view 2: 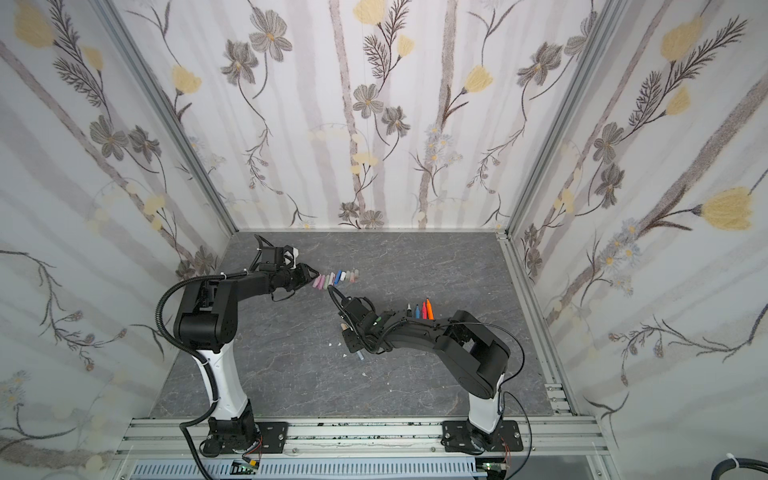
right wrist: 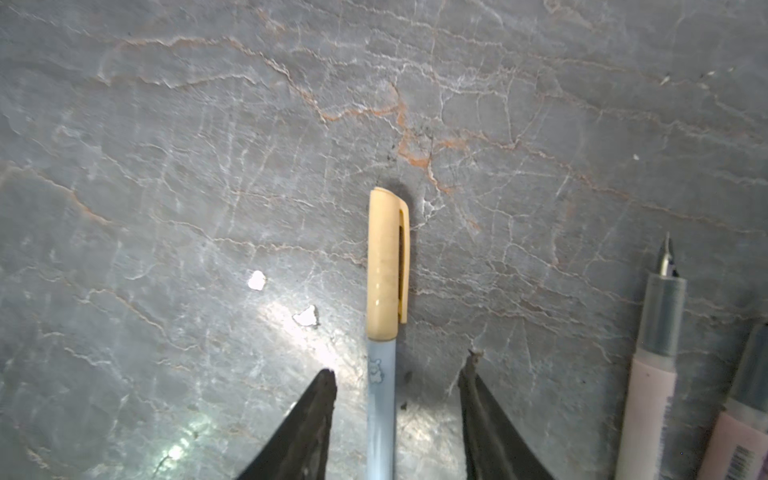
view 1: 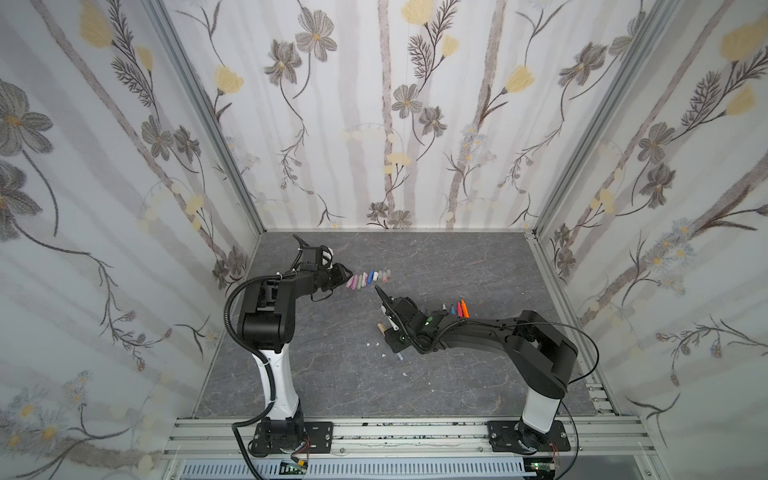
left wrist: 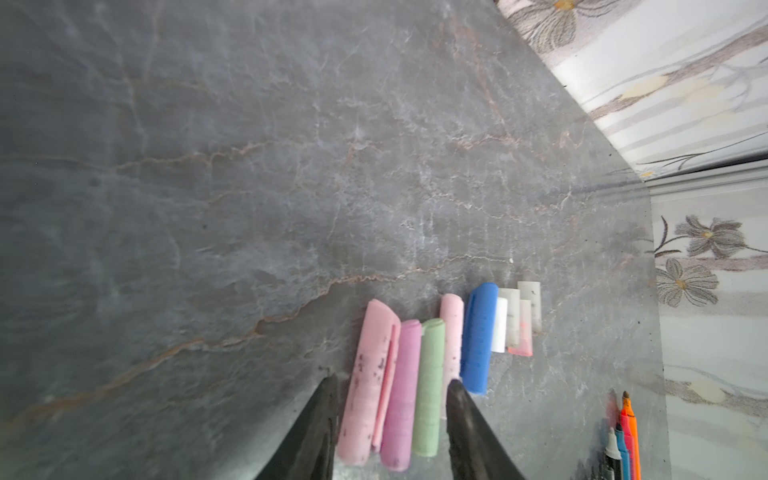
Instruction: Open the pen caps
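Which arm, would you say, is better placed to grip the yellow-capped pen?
Right: the right claw, open, straddles that pen below the yellow cap; the left claw is at the loose caps.

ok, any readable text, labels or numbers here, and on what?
None legible.
A barcode on the pink pen barrel: bars only, digits too small to read.
White print on the pale blue pen barrel: a small figure, no letters.
Dark specks on the pink cap: marks, not text.
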You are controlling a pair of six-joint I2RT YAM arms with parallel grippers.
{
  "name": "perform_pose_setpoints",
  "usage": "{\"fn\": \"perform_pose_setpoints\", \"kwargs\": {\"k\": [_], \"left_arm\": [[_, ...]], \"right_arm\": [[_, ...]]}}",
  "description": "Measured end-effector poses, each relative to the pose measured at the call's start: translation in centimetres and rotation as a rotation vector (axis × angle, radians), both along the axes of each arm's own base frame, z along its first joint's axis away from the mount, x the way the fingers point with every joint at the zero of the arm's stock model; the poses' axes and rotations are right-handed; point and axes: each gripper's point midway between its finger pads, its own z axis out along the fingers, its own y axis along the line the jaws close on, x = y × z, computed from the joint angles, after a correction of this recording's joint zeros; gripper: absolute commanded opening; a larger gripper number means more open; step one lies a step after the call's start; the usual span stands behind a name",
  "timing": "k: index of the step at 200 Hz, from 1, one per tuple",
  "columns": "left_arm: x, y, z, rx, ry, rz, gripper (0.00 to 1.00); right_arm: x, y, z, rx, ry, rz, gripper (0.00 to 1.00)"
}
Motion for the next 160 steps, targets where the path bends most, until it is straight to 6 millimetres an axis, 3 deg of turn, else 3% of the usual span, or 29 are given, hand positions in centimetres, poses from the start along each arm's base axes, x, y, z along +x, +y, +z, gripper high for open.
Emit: {"fn": "perform_pose_setpoints", "kwargs": {"k": [39,76,106,127,160], "left_arm": [[-0.4,-0.1,3.1,-0.029,-0.043,0.011,0.45],[-1.2,-0.2,4.9,-0.053,-0.064,0.015,0.44],[-2.9,-0.7,5.5,-0.082,-0.063,0.011,0.45],[-5.1,-2.3,5.7,-0.102,-0.059,-0.028,0.45],[-10.0,-6.9,5.6,-0.141,-0.033,-0.139,0.46]], "right_arm": [[-1.1,0.2,-1.5,-0.05,0.025,0.031,0.43],[-1.0,0.5,-2.0,-0.102,-0.017,0.041,0.2],[-1.0,0.4,-2.1,-0.115,-0.035,0.037,0.08],[-1.1,-0.2,-1.7,-0.11,-0.032,0.032,0.03],[-0.2,-2.3,0.2,-0.065,-0.017,-0.017,0.0]]}}
